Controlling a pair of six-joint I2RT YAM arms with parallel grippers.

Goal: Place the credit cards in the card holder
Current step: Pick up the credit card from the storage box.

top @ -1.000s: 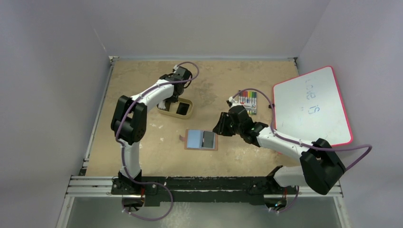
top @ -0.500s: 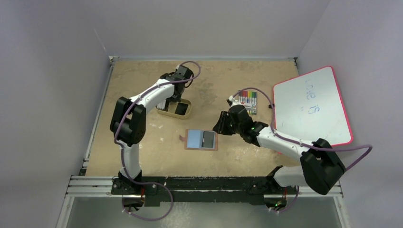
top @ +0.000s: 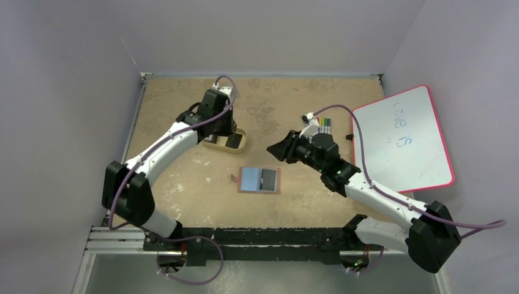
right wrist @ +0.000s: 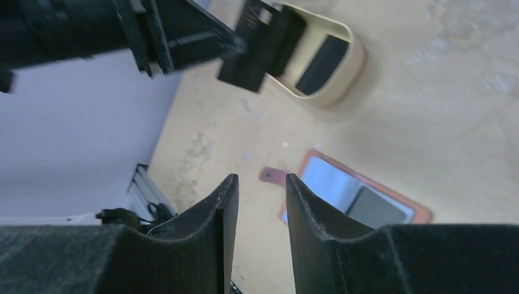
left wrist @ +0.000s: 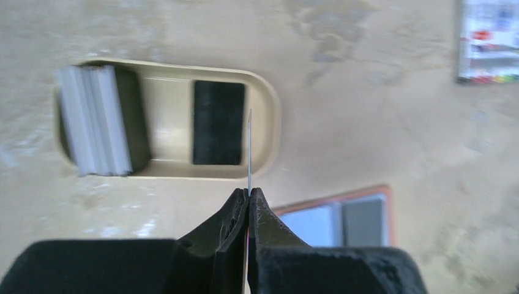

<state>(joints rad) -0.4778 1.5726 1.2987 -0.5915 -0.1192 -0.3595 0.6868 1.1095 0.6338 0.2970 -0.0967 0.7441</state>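
Card [left wrist: 250, 144], pinched by its edge in the clenched left hand [left wrist: 248, 193] over the tray [left wrist: 270, 122], may twist or slip before reaching the open holder [top: 260, 180] on the bench [top: 196, 191]; right hand [right wrist: 260, 187] parted, empty.

Soft even light; faint shadows; left wrist view motion-blurred.

The brown wallet [top: 260, 180] lay open and flat, blue-grey inside, one dark card [top: 270, 179] in a pocket, while a black card [left wrist: 218, 122] and a grey-white stack [left wrist: 95, 128] lay in the tan tray [left wrist: 269, 116], and a thin card [left wrist: 250, 147] stood pinched edge-on in the left gripper [left wrist: 248, 196].
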